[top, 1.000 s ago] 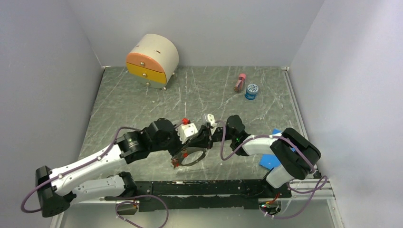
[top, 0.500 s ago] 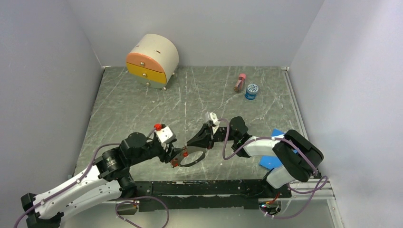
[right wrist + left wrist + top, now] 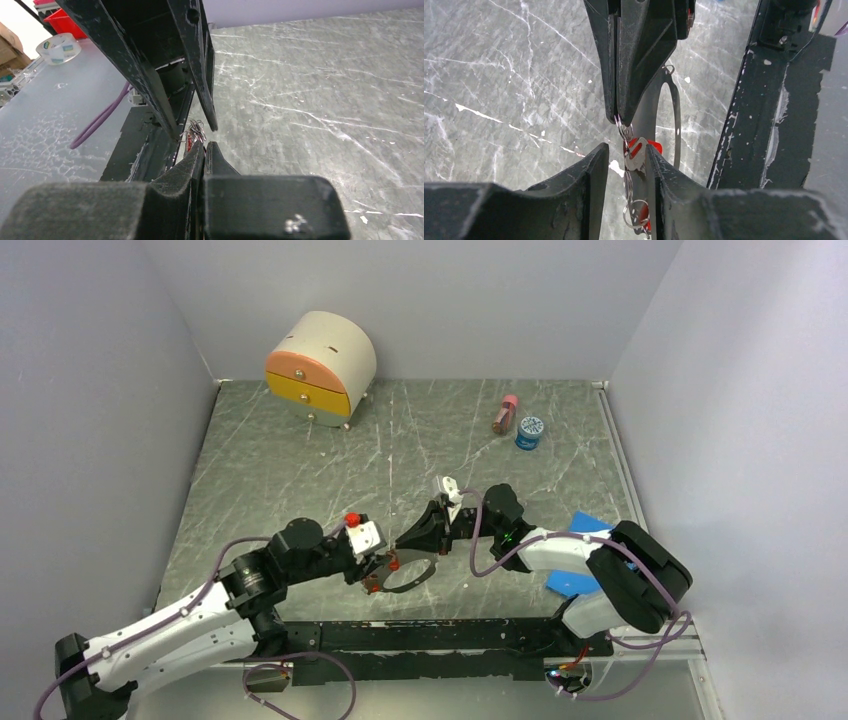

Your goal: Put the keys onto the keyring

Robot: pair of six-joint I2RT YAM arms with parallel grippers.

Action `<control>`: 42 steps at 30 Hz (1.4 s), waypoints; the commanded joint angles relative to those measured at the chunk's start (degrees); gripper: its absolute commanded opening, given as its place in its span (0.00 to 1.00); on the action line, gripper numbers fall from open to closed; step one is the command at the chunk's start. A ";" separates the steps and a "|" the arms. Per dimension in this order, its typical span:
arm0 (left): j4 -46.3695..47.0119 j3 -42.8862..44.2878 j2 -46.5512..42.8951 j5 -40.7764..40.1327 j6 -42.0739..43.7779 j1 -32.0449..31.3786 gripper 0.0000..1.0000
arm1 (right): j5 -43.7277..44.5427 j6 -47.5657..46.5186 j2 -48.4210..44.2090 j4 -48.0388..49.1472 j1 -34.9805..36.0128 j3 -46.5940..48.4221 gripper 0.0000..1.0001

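The keyring (image 3: 420, 579), a thin dark wire hoop, is held up over the table near the front edge. My right gripper (image 3: 400, 541) is shut on a small metal ring of the keys. It also shows in the left wrist view (image 3: 619, 117). The keys (image 3: 393, 562), with red tags, hang on small rings just below those tips. My left gripper (image 3: 378, 566) is open, its jaws on either side of the keys (image 3: 639, 152), which touch the right-hand finger (image 3: 664, 175). The hoop (image 3: 677, 115) curves off to the right. In the right wrist view my shut right gripper (image 3: 204, 145) points at the keys (image 3: 195, 132).
A black rail (image 3: 450, 635) runs along the near table edge, close to the hoop; it also shows in the left wrist view (image 3: 769, 125). A domed drawer box (image 3: 320, 365) stands at the back left. A pink bottle (image 3: 505, 413) and blue-lidded jar (image 3: 530, 431) stand at the back right. A blue piece (image 3: 566, 582) lies by the right arm.
My left gripper pulled back to the left, away from the right gripper, then moved a little right again to the keys. The right gripper and hoop have hardly moved.
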 commanded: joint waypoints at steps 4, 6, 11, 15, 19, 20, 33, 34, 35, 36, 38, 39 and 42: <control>5.19 1.60 4.69 2.02 4.40 0.22 0.22 | 0.63 -0.97 -2.16 1.57 0.22 1.72 0.00; 3.86 2.21 5.27 2.34 4.47 0.22 0.12 | 0.83 -0.85 -2.21 1.46 0.15 1.78 0.00; 1.32 3.14 5.19 4.32 3.45 0.27 0.03 | 1.11 -0.72 -2.17 1.92 0.17 1.72 0.00; -2.17 5.46 7.00 6.27 2.93 0.18 0.03 | 1.64 -0.30 -2.33 1.93 0.16 1.87 0.00; -5.00 7.38 11.42 7.07 3.31 -0.39 0.05 | 2.06 -0.12 -2.42 1.72 0.18 2.02 0.00; -5.29 7.59 12.33 6.93 3.60 -0.76 0.08 | 2.15 -0.10 -2.43 1.44 0.22 2.13 0.00; -2.79 6.51 6.03 -1.20 2.09 -2.76 0.50 | 2.92 -1.14 -3.87 -1.00 0.16 2.05 0.00; -2.89 6.60 5.10 -2.31 1.58 -2.76 0.50 | 3.16 -1.12 -4.03 -1.10 0.20 2.06 0.00; -2.87 6.61 4.19 -3.43 0.78 -2.76 0.50 | 3.58 -1.08 -4.47 -1.11 0.20 1.92 0.00; -2.60 6.61 3.17 -4.61 0.08 -2.76 0.50 | 4.29 -1.07 -4.97 -0.98 0.16 1.60 0.00; -1.37 6.61 1.40 -9.22 -2.47 -2.76 0.52 | 6.82 -1.29 -6.39 0.67 0.18 0.09 0.00; -0.62 6.61 0.63 -11.63 -4.23 -2.76 0.54 | 8.45 -1.40 -7.13 1.30 0.22 -0.67 0.00; 0.91 7.33 -0.55 -18.00 -11.34 -2.76 0.60 | 13.88 -1.87 -10.03 0.64 0.18 -2.50 0.00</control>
